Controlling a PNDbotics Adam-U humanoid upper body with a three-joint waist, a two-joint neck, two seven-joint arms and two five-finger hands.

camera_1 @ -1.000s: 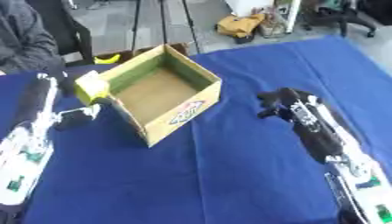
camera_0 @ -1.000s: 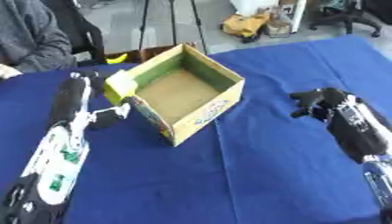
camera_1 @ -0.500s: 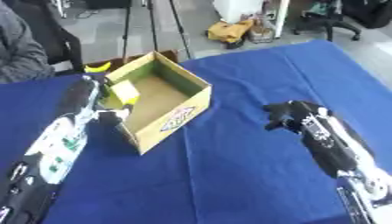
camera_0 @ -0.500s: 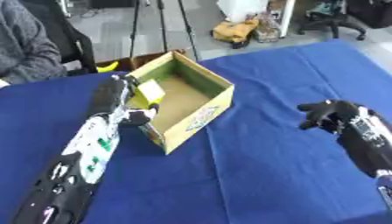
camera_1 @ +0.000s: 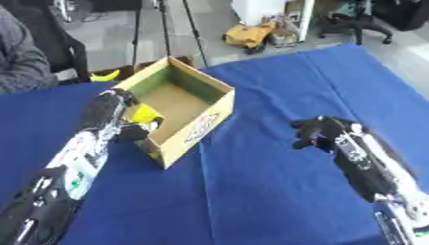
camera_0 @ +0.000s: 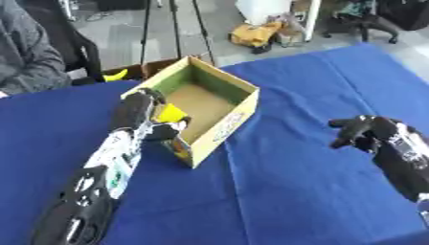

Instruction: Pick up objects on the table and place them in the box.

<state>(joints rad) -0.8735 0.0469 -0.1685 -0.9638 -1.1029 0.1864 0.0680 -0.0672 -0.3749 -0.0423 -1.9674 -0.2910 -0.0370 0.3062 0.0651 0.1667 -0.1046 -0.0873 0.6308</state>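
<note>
Looks like a lab or office: blue tabletop (camera_0: 293, 191), tripod legs (camera_0: 174, 28), office chair (camera_0: 368, 14) on grey floor (camera_0: 117, 33).

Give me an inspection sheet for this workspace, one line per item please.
Surface: blue cloth table.
Job's things: open cardboard box; yellow object at its near-left wall, by the left hand.
Clutter: nothing seen on the cloth.
Hands: left hand at the box's near-left wall, fingers hard to make out; right hand open over bare cloth, holding nothing.
Cables: nothing seen.
Surroundings: tripod legs, a yellow item on the floor, a seated person's sleeve.
</note>
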